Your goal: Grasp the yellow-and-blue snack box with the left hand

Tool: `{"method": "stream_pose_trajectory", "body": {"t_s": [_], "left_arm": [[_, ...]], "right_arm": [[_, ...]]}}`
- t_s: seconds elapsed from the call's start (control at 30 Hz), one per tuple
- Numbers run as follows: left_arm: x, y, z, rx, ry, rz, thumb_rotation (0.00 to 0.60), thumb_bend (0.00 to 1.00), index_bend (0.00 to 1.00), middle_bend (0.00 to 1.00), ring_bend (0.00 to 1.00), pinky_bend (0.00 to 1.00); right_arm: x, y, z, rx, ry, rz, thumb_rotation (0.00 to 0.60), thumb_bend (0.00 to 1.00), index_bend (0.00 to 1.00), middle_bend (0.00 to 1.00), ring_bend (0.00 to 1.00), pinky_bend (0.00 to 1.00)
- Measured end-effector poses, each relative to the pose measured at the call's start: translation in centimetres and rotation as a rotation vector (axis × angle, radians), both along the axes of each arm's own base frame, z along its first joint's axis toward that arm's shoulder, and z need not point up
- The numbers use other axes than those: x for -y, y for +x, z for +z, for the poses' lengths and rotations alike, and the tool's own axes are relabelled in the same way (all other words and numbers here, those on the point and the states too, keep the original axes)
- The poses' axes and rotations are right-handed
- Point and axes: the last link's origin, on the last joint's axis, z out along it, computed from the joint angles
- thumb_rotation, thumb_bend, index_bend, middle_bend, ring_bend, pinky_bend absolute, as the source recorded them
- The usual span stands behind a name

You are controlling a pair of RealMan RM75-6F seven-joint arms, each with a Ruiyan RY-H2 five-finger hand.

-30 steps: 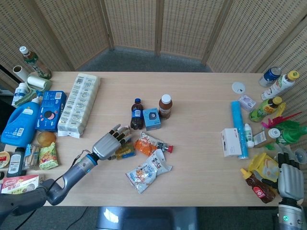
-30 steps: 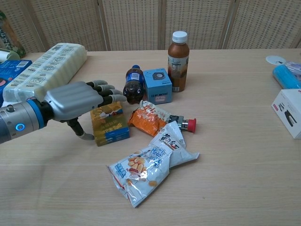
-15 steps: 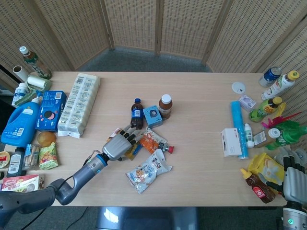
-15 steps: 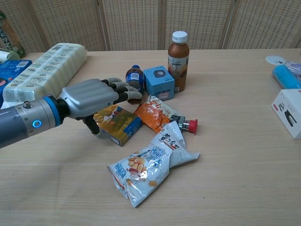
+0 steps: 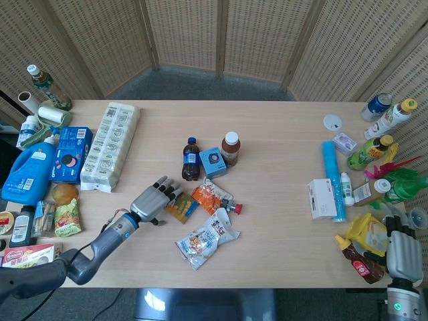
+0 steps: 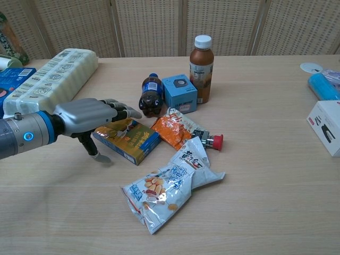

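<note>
Since half a second ago my left hand (image 6: 87, 118) has drawn back toward the table's (image 6: 276, 223) near-left edge, fingers spread, holding nothing. Yellow-and-blue snack box (image 6: 126, 139) lies flat mid-table, fingertips over its left end. Risk: closing now shoves it into the orange packet (image 6: 173, 130).

My right hand (image 5: 405, 253), near-right corner: grip indeterminate.

The left hand (image 6: 87, 116) reaches in from the counter's (image 6: 255, 212) left edge, palm down, its fingers (image 6: 121, 111) spread over the near-left end of the yellow-and-blue snack box (image 6: 127, 140), thumb pointing down to the counter beside it. The box lies flat and slanted. Just right of it is an orange snack bag (image 6: 173, 130); nearer the front edge lies a white snack bag (image 6: 170, 186). Behind are a dark soda bottle (image 6: 152, 95) on its side, a small blue box (image 6: 179, 94) and a brown drink bottle (image 6: 202, 69).
</note>
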Motion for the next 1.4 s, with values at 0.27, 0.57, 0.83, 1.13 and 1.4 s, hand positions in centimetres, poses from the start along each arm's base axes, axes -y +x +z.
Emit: {"method": "stream_pose_trajectory", "body": {"t_s": [0.27,0.57,0.83,1.13,1.4], "left_arm": [[-0.6,0.2,-0.9,0.029,-0.018,0.044,0.575,0.20,0.00,0.00,0.00,0.00],[-1.6,0.6,-0.8,0.131,0.009,0.104,0.600,0.21,0.32,0.36,0.53,0.31],[-2.3,-0.1,-0.7,0.142,0.006,0.173,0.600,0.20,0.41,0.45,0.67,0.49],[-2.4,0.0,0.0,0.209,0.013,0.208,0.600,0.21,0.50,0.51,0.71,0.62],[-2.3,1.4,3.1,0.320,0.026,0.200,0.600,0.21,0.50,0.51,0.71,0.61]], "right_arm": [[-0.3,-0.1,0.3,-0.002,-0.002,-0.018,0.535,0.17,0.00,0.00,0.00,0.00],[-0.2,-0.1,0.1,0.005,0.005,-0.020,0.539,0.17,0.00,0.00,0.00,0.00],[-0.2,0.1,0.0,0.012,0.007,-0.020,0.545,0.17,0.00,0.00,0.00,0.00],[0.1,0.4,-0.1,0.010,0.011,-0.018,0.543,0.17,0.00,0.00,0.00,0.00],[0.7,0.6,-0.8,0.023,0.031,-0.005,0.541,0.17,0.00,0.00,0.00,0.00]]}}
